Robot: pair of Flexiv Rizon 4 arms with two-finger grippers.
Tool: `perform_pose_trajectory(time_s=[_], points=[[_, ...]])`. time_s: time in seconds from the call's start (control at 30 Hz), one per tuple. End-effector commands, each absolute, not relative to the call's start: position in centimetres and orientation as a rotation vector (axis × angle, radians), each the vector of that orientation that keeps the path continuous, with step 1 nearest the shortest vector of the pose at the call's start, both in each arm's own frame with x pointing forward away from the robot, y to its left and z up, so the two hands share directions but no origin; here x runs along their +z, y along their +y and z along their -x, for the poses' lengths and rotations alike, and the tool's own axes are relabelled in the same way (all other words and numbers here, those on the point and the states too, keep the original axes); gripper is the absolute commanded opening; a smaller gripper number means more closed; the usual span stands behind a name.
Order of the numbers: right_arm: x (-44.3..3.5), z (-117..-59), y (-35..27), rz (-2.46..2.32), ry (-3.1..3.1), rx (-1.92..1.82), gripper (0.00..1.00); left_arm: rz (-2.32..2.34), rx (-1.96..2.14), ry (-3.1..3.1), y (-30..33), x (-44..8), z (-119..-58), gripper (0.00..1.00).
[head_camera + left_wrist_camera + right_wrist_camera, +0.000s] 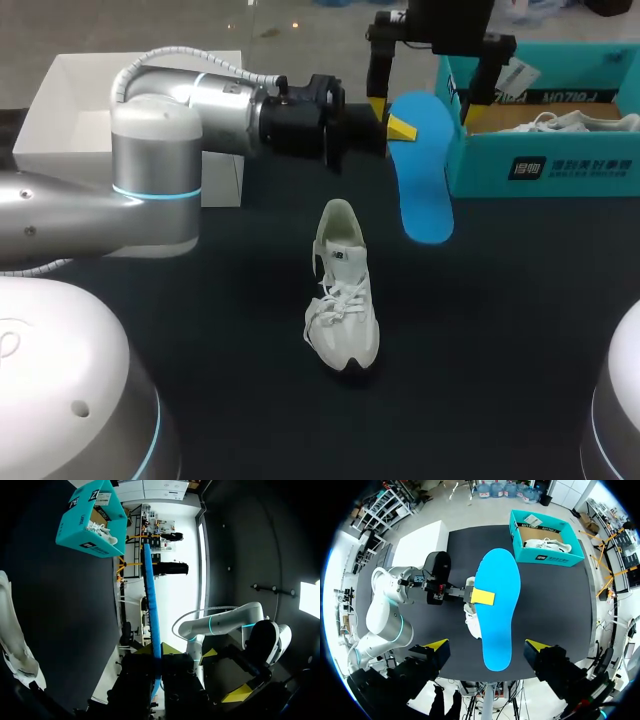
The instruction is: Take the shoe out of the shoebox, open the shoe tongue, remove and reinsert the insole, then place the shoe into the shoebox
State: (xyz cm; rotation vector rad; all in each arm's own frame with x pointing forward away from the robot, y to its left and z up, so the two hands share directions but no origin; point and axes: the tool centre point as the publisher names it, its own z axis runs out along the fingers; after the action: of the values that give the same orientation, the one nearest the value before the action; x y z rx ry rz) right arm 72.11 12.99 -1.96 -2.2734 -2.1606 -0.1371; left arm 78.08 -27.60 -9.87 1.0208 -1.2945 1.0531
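My left gripper [393, 126] is shut on the edge of a blue insole [420, 175], holding it in the air beside the teal shoebox [545, 165]. In the left wrist view the insole [152, 625] shows edge-on, clamped in that gripper [156, 654]. A white shoe [345, 300] lies on the dark table, toe toward me. My right gripper [425, 100] hangs open over the insole's far end. Seen from the right wrist, the insole [497, 610] lies ahead of the open right gripper [486, 645], covering part of the shoe [471, 622].
A second white shoe [575, 122] lies inside the shoebox at the back right. An open white box [90, 95] stands at the back left, behind my left arm [150, 150]. Bare dark tabletop surrounds the shoe.
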Motion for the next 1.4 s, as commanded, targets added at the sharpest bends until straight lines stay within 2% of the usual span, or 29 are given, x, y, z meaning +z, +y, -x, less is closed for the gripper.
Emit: perform_pose_trajectory(time_s=[0.03, 0.57, 0.87, 1.17, 1.4], points=[[-2.0, -72.2, 13.0, 2.274, -2.16, -0.137, 1.0, -1.023, 1.052, -1.296, -27.7, -9.8, -78.0, 0.0], [-2.0, -72.2, 12.7, 2.238, -2.131, -0.152, 1.0, -1.023, 1.052, -1.296, -27.7, -9.8, -78.0, 0.0], [-1.6, -73.4, 9.5, 2.084, -1.865, -0.51, 1.0, -1.018, 1.126, -1.291, -25.5, -8.4, -77.9, 0.0], [0.1, -72.6, 8.5, 1.736, -1.776, -0.94, 1.0, -1.015, 1.121, -1.3, -24.9, -8.1, -78.4, 0.0], [-0.5, -72.5, 8.5, 1.801, -1.812, -0.971, 1.0, -1.013, 1.109, -1.301, -24.9, -8.3, -78.5, 0.0]])
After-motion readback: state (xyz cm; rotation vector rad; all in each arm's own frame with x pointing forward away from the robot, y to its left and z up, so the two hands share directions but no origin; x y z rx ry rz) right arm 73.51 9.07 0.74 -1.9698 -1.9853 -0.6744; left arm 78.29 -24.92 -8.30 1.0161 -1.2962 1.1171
